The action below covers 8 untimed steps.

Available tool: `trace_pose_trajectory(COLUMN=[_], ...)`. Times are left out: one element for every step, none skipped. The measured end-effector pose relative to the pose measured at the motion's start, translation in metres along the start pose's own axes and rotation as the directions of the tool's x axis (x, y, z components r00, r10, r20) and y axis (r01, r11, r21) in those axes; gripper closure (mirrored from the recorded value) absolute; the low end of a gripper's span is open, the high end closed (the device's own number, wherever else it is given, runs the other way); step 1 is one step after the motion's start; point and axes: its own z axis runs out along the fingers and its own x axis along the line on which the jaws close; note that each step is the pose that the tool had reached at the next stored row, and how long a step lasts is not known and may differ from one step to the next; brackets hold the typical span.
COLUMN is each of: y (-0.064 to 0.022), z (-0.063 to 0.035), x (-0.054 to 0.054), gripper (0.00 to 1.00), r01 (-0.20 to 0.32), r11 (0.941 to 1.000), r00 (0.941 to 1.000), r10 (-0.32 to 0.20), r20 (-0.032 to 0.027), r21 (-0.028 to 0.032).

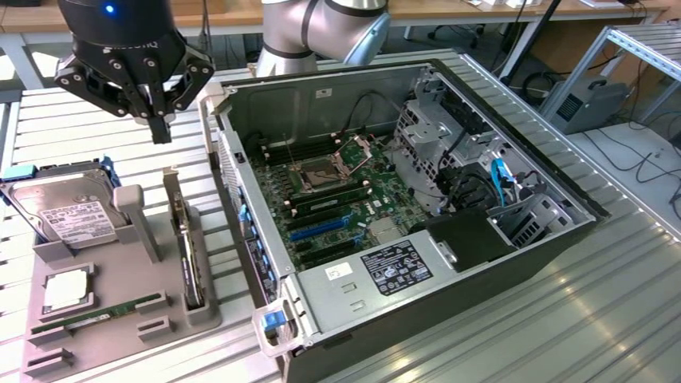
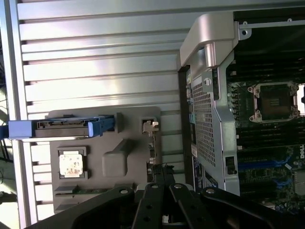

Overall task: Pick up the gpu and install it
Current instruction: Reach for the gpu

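The black two-fingered gripper (image 1: 161, 132) on the grey arm is hovering above the far end of the grey moulded plastic tray (image 1: 117, 339). Its fingers are pressing together and gripping nothing. It is hanging well above the parts, apparently lining itself up over the card rather than reaching for it.

The gpu (image 1: 188, 255), a thin flat rectangular expansion card, is standing on its long edge in a narrow slot of the tray. The slot is on the side nearest the open black-and-silver computer case (image 1: 532, 199). It is probably standing that way so that its upper edge is offering itself to fingers coming from above. The case is lying on its side with the panel off. Its green motherboard (image 1: 340, 199) and blue expansion slots (image 1: 319, 230) are therefore facing upward.

From the exterior view the card is showing mostly edge-on, as a dark strip with a silver metal bracket at the far end. Its faces are barely showing. In the wrist view the gpu (image 2: 153, 143) is sitting just beyond the closed gripper (image 2: 162, 174), between the tray's raised block and the case wall.

Sharing the tray are three other parts:
- a silver boxy hard drive (image 1: 64, 211) with a white label
- a square silver processor (image 1: 66, 289)
- a narrow green RAM stick (image 1: 96, 315)
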Motion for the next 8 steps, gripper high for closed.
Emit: trace_pose_trajectory(y=[0.0000, -0.0001, -0.0001, -0.0001, -0.0001, -0.0002, -0.0002, -0.0002], z=[0.0000, 0.0000, 0.0000, 0.0000, -0.0001, -0.0001, 0.0000, -0.0001], x=[0.0003, 0.0006, 0.0009, 0.0012, 0.0015, 0.0018, 0.0020, 0.0025], gripper=[0.89, 0.89, 0.89, 0.89, 0.89, 0.89, 0.89, 0.89], r01=[0.000, 0.000, 0.000, 0.000, 0.000, 0.000, 0.000, 0.000], r11=[1.0000, 1.0000, 1.0000, 1.0000, 1.0000, 1.0000, 1.0000, 1.0000], r00=[1.0000, 1.0000, 1.0000, 1.0000, 1.0000, 1.0000, 1.0000, 1.0000], r10=[0.000, 0.000, 0.000, 0.000, 0.000, 0.000, 0.000, 0.000], r20=[0.0000, 0.0000, 0.0000, 0.0000, -0.0001, 0.0000, 0.0000, 0.0000], r21=[0.0000, 0.0000, 0.0000, 0.0000, 0.0000, 0.0000, 0.0000, 0.0000])
